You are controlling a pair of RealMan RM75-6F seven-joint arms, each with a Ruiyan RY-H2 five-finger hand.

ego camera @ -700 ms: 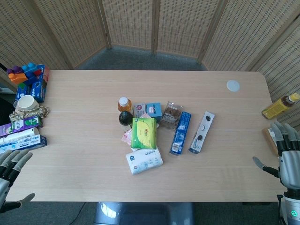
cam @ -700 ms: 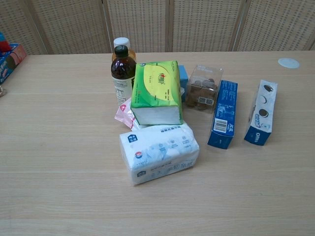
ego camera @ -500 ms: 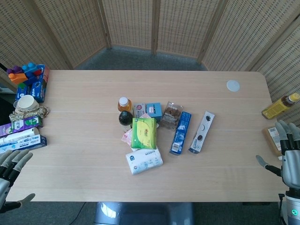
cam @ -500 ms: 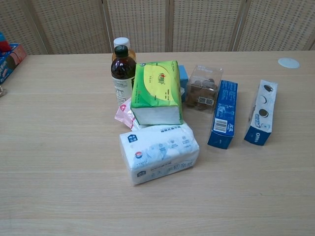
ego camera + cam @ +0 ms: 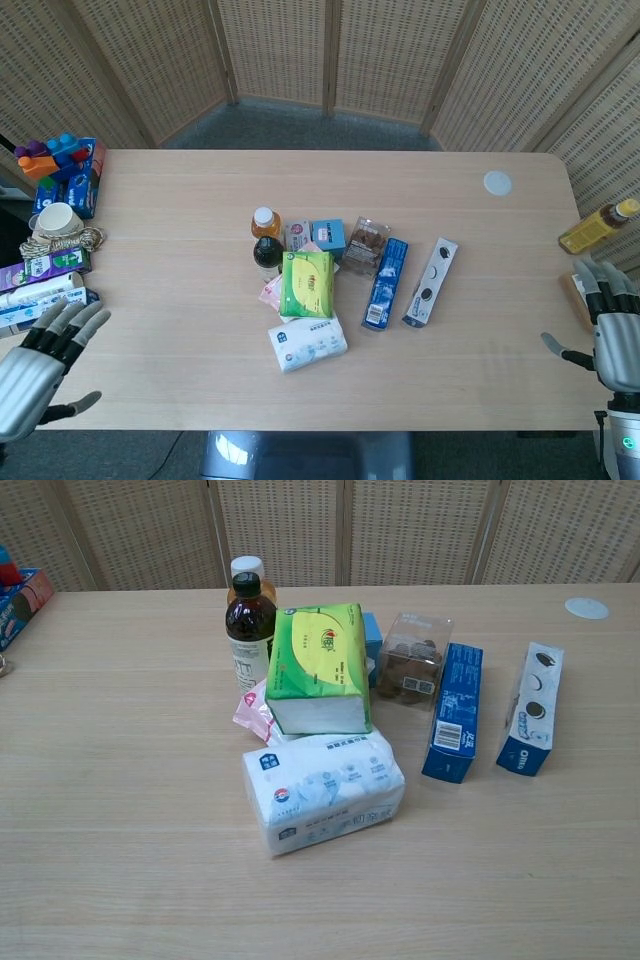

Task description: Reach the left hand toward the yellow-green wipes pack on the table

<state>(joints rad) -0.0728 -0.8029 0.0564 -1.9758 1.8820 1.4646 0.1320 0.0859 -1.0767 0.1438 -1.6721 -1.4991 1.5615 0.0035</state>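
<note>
Reaching stage: the reach looks only begun; the left hand (image 5: pixel 35 372) is at the near left corner of the light wooden table (image 5: pixel 180 300), well apart from the target.
Target place: the yellow-green soft wipes pack (image 5: pixel 307 284) lies near the middle of the table, between a dark-capped brown bottle (image 5: pixel 267 254) behind it and a white tissue pack with blue print (image 5: pixel 307 343) in front, which it seems to touch.
What is left: I judge about half the table's width is still to cover, forward and to the right.
Left hand pose: empty, fingers spread and pointing up toward the table's centre, thumb out to the side.
Right hand pose: the right hand (image 5: pixel 610 335) is off the near right edge, fingers apart and upward, holding nothing.
Chest view: neither hand shows; only the pack and its neighbours.
</note>
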